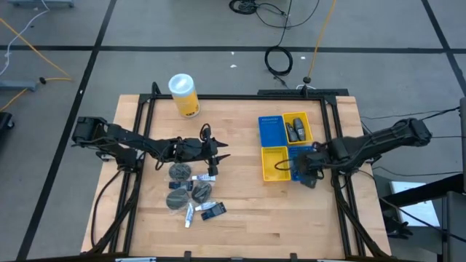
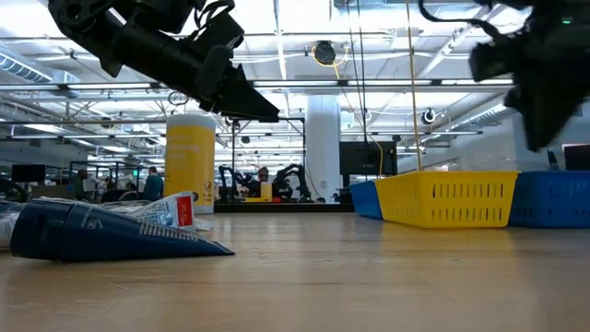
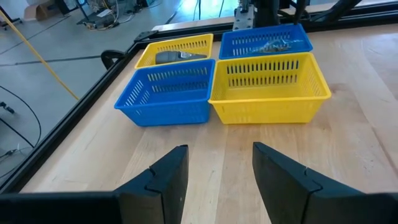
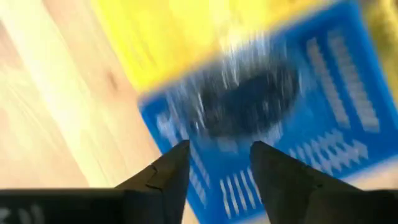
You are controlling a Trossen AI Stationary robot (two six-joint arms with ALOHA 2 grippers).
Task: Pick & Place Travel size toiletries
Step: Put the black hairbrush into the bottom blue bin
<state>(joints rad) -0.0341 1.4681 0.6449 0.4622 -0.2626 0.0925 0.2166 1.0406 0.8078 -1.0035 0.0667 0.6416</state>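
The toiletries lie in a loose heap (image 1: 191,193) on the wooden table: grey round pouches (image 1: 180,172), a thin white tube (image 1: 188,215) and a dark packet (image 1: 213,210). The low view shows a dark packet (image 2: 101,231) and a white tube (image 2: 171,210) up close. My left gripper (image 1: 222,151) (image 3: 219,168) hovers open and empty just beyond the heap's far side, pointing toward the tray. My right gripper (image 1: 300,167) (image 4: 217,162) is open and empty over the tray's near right blue compartment, where a dark round pouch (image 4: 249,99) lies.
The blue-and-yellow four-compartment tray (image 1: 271,131) (image 3: 186,93) stands right of centre. Its far yellow compartment (image 1: 297,129) holds grey items. A tall yellow canister with a white lid (image 1: 183,94) (image 2: 190,166) stands near the far left corner. Bare wood lies between heap and tray.
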